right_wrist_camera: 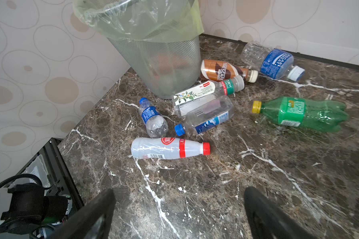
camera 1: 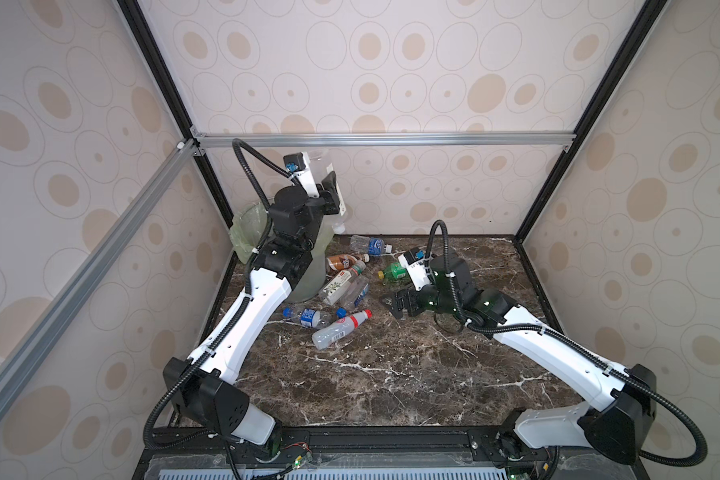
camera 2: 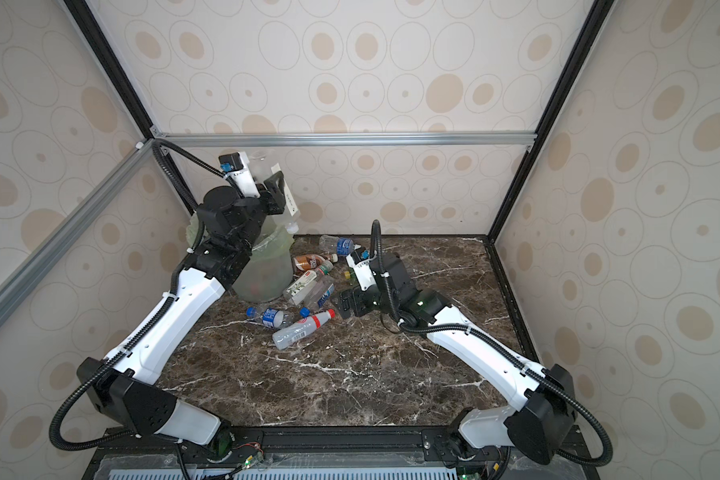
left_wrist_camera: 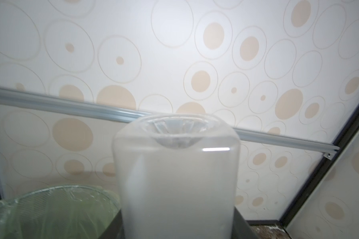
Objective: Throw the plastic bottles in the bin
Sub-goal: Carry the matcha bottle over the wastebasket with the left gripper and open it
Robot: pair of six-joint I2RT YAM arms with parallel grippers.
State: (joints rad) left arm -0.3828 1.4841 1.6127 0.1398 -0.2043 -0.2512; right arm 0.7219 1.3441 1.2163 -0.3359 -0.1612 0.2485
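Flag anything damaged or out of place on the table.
Seven bottles lie scattered on the table beside the bin, not in it. The smallest blue-labelled bottle looks crumpled. No spill shows.

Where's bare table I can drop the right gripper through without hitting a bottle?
Widest: the near half of the marble table, from the red-capped bottle to the front rail. Also the far right corner, from the green bottle to the side wall. Crowded: beside the bin, where the other bottles lie packed together.
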